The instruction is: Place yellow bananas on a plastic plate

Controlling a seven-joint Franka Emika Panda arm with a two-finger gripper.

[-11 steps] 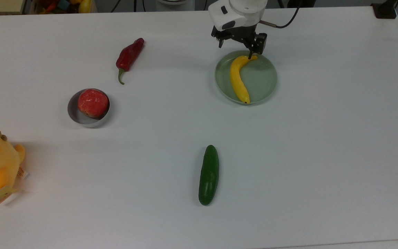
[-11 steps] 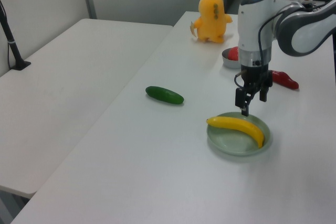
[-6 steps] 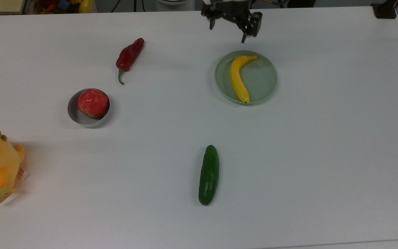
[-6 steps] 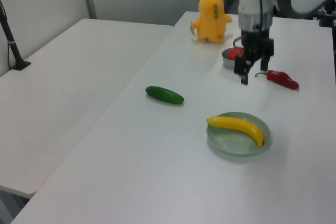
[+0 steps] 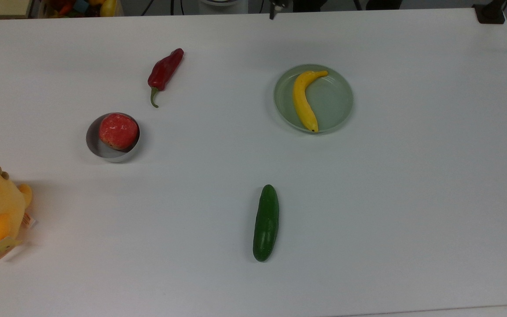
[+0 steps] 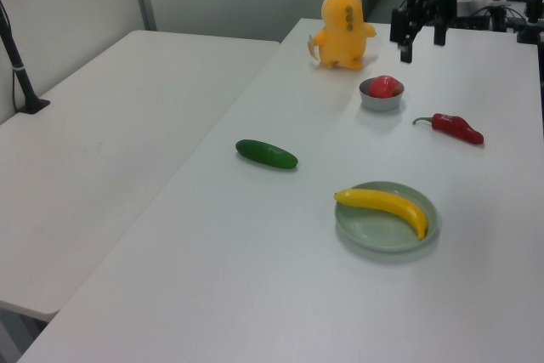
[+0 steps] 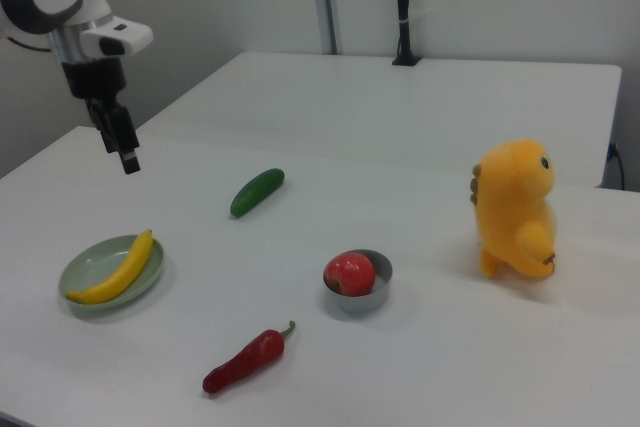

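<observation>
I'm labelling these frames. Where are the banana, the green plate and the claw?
banana [image 5: 303,100]: top view, middle of its curved body.
green plate [image 5: 335,100]: top view, bare floor beside the banana.
claw [image 6: 422,36]: left view, midway between its fingertips.

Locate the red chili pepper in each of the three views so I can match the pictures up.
Top view: red chili pepper upper left of centre, above the metal tin.
Left view: red chili pepper at the right, beyond the plastic plate.
Right view: red chili pepper at bottom centre, nearest the camera.
Shared landmark: the metal tin holding a red fruit sits beside it in all three.
</observation>
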